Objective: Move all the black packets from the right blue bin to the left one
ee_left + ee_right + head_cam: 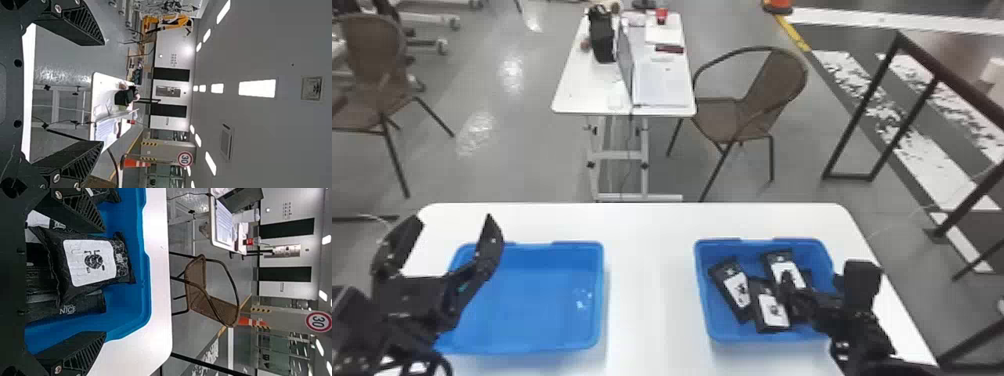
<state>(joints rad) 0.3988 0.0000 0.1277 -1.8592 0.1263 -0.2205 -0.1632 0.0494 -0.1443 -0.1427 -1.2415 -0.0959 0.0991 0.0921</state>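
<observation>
- We logged the white table.
- Left blue bin and right blue bin sat on it, well apart.
- Left gripper: we saw its fingers spread wide near the left bin's outer side.
- Right gripper: we noted fingers wide apart at the right bin, a white-labelled packet visible between them.
- Black packets: we found them overlapping inside the right bin.

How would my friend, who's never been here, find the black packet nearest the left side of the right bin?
Start at the near white table, then go to the blue bin on its right side. Of the black packets inside, pick the leftmost one, lying slanted; its neighbours are all farther right.
</observation>
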